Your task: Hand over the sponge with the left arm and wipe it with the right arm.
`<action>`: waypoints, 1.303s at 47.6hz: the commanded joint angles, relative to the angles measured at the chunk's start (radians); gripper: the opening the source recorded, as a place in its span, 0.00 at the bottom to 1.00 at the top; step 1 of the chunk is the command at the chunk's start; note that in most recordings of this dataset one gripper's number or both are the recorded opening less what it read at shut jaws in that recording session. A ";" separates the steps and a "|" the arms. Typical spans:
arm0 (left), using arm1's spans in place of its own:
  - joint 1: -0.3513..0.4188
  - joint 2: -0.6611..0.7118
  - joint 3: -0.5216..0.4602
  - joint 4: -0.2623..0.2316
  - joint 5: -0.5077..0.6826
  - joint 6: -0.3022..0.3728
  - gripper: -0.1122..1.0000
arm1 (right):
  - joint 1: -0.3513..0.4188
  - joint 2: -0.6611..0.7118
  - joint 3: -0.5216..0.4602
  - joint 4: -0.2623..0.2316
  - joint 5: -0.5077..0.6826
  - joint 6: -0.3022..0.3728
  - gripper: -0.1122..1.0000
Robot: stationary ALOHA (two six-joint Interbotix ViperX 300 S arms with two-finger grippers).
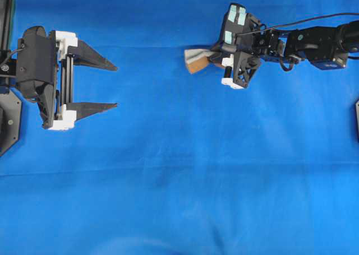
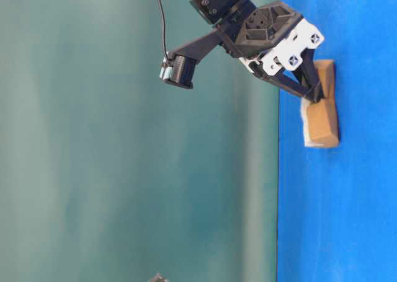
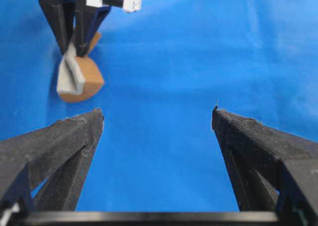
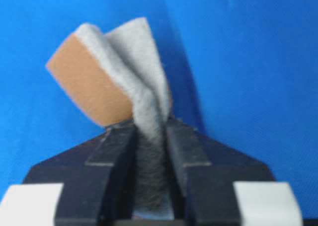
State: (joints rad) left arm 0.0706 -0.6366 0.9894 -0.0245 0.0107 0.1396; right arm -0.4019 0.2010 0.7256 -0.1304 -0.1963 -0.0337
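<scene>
R end effector (image 1: 216, 58) is clamped on the sponge (image 1: 196, 60), pinching it mid-body so the grey-white scouring face folds in between the fingers (image 4: 117, 151) and the orange-brown foam bulges to one side. Sponge sits upper centre-right of the blue table (image 1: 179, 182) in the overhead view, free end pointing toward the L arm; in the table-level view its foam side lies against the blue cloth. L end effector (image 1: 115, 87) at far left, fingers (image 3: 59, 136) spread wide, nothing between them, well apart from the sponge. R housing shows pale green patches (image 1: 236, 15).
</scene>
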 commanded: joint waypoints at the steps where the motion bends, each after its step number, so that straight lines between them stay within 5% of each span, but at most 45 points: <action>1: -0.002 -0.003 -0.012 -0.002 -0.009 0.000 0.90 | 0.011 -0.017 -0.009 -0.002 -0.003 0.012 0.31; 23: -0.002 -0.002 -0.012 -0.003 -0.009 0.000 0.90 | 0.333 -0.017 0.014 0.029 0.020 0.101 0.30; 36: -0.002 -0.002 -0.011 -0.002 -0.012 0.000 0.90 | 0.453 -0.018 -0.017 0.029 0.048 0.147 0.30; 48: -0.002 -0.003 -0.012 -0.002 -0.012 0.000 0.90 | 0.426 -0.017 -0.025 0.026 0.064 0.149 0.30; 62: -0.002 -0.002 -0.011 -0.002 -0.012 -0.002 0.90 | 0.206 -0.032 -0.017 -0.020 0.067 0.110 0.30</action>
State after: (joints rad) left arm 0.0706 -0.6381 0.9879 -0.0261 0.0077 0.1396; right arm -0.1166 0.1933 0.7133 -0.1350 -0.1289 0.0844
